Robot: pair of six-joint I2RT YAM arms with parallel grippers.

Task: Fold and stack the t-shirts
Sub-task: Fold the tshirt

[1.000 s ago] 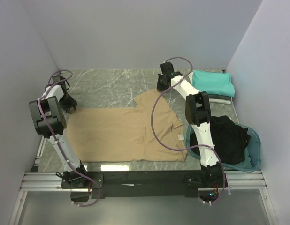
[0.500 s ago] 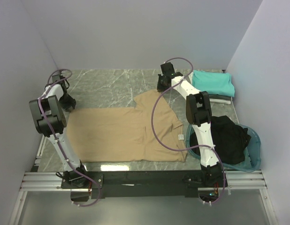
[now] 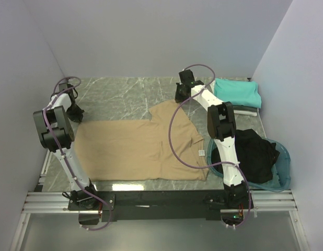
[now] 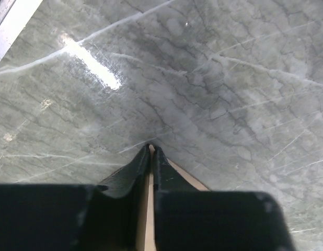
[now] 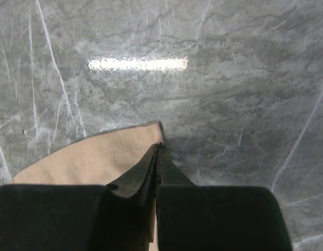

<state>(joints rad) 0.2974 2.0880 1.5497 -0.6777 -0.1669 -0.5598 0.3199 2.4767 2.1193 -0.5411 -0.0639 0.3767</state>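
Top external view: tan t-shirt (image 3: 135, 146), spread flat on the grey marble tabletop (image 3: 119, 94), between both arms.
Left pincer (image 4: 151, 150): at the shirt's far-left corner; fingers pressed together, a thin edge of tan cloth pinched between them.
Right pincer (image 5: 158, 147): at the shirt's far corner; fingers closed to a slit on the stitched edge.
Teal t-shirt (image 3: 237, 93): folded, far-right corner, atop a stack.
Black t-shirt (image 3: 255, 151): bunched in the teal basin (image 3: 284, 175), beside the right arm.
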